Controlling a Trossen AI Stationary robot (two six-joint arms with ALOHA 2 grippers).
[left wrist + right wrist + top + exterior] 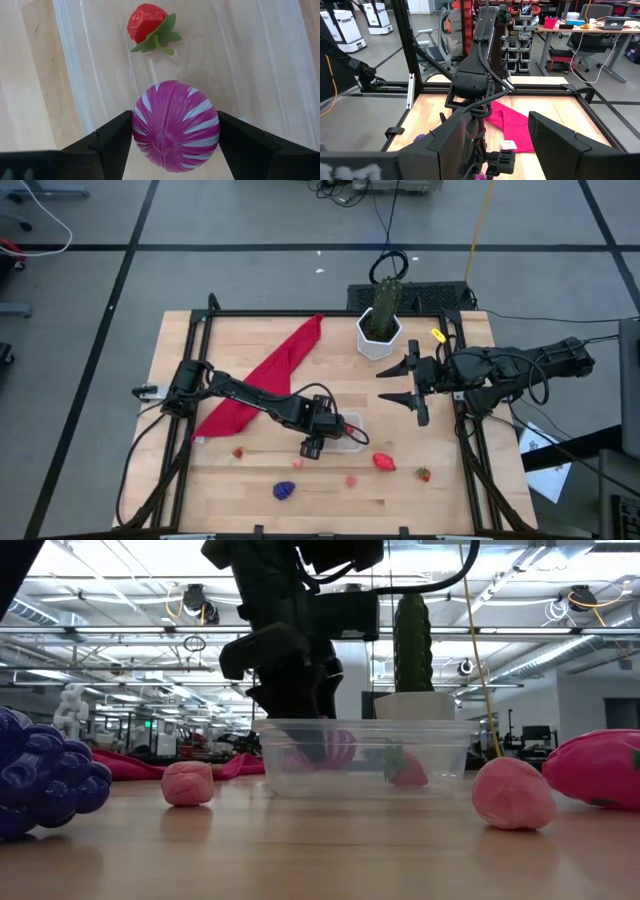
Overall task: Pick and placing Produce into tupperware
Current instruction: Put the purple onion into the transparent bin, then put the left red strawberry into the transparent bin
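The clear tupperware (352, 436) sits at the table's near middle, with a red strawberry (147, 24) lying on its floor. My left gripper (312, 444) reaches down into it, shut on a purple ball with white stripes (175, 127). Purple grapes (284, 490), a pink piece (352, 479), a red piece (384, 462), a small strawberry (424, 474) and a small red piece (238, 452) lie on the wood around it. My right gripper (383, 385) hangs open near the table's right side, touching nothing. My left gripper pinches the striped ball between its two fingers (117, 137), one on each side of its widest part (140, 131). The fingers come from above, pointing down into the tupperware. The ball (335, 750) is below the container's rim; whether it touches the floor I cannot tell.
A long red cloth (265, 375) lies across the table's left half, under my left arm. A white hexagonal pot with a green cactus (380, 330) stands at the far edge, close to my right gripper. Bare wood lies along the near edge between the loose pieces.
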